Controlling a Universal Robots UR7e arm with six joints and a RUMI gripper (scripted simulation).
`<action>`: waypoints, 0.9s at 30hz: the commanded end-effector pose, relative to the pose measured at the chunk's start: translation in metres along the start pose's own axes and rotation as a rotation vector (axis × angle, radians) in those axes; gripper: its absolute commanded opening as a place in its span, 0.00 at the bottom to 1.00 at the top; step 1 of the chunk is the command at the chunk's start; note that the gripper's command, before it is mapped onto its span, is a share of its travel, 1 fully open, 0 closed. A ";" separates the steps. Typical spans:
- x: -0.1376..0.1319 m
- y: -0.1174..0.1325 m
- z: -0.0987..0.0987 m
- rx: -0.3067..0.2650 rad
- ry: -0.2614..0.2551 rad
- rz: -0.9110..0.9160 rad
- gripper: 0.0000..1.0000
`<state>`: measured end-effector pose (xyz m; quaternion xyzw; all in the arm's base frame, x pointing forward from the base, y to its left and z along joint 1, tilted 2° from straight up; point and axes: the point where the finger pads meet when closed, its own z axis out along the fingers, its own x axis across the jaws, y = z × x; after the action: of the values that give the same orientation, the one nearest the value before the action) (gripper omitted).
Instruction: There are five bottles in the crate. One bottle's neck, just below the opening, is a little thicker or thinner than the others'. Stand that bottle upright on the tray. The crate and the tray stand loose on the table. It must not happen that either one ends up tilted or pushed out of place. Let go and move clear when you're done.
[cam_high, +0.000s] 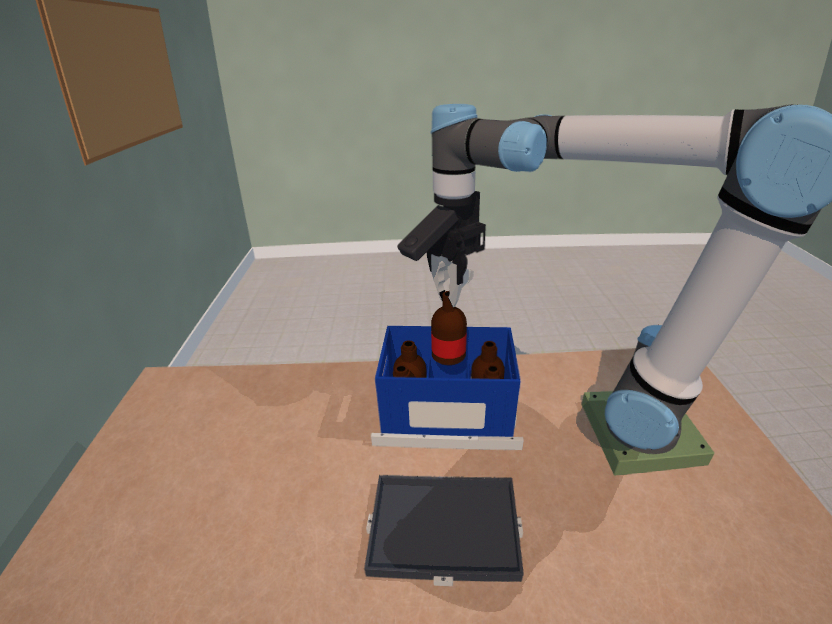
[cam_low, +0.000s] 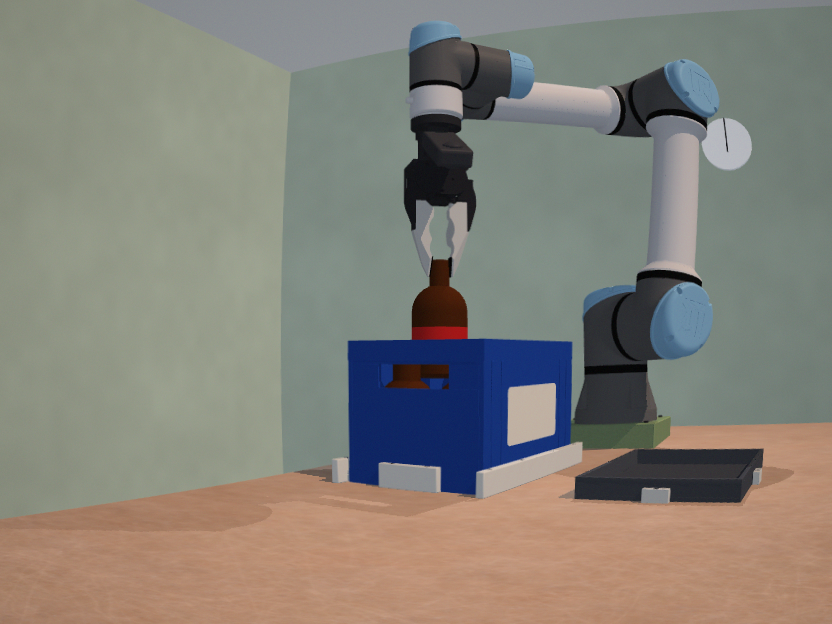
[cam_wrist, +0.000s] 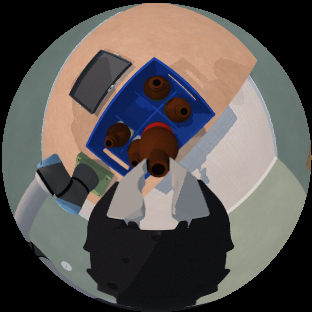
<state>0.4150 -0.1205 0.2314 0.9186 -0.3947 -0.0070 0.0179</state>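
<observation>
My gripper (cam_high: 445, 292) (cam_low: 440, 267) (cam_wrist: 158, 164) is shut on the neck of a brown bottle with a red label (cam_high: 448, 330) (cam_low: 439, 310) (cam_wrist: 158, 144). The bottle hangs about upright, partly raised out of the blue crate (cam_high: 396, 409) (cam_low: 416, 429) (cam_wrist: 95, 131), over its back middle. Four other brown bottles stand in the crate; in the wrist view two (cam_wrist: 157, 87) (cam_wrist: 178, 109) are at one end and two (cam_wrist: 118, 135) (cam_wrist: 135, 151) at the other, the last partly hidden by the held bottle. The black tray (cam_high: 444, 523) (cam_low: 641, 490) (cam_wrist: 102, 80) holds nothing. I cannot tell neck thicknesses apart.
A white strip (cam_high: 446, 441) (cam_low: 528, 470) runs along the crate's front foot, between crate and tray. Small white blocks (cam_high: 442, 581) (cam_low: 655, 495) sit at the tray's edges. The arm's green base plate (cam_high: 665, 460) (cam_low: 608, 435) stands right of the crate.
</observation>
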 end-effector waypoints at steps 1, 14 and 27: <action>0.000 0.000 -0.001 0.000 0.001 0.000 0.00; 0.000 0.000 -0.001 0.000 0.001 0.000 0.00; 0.000 0.000 -0.003 0.000 0.001 0.000 0.00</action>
<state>0.4151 -0.1205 0.2325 0.9186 -0.3947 -0.0070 0.0179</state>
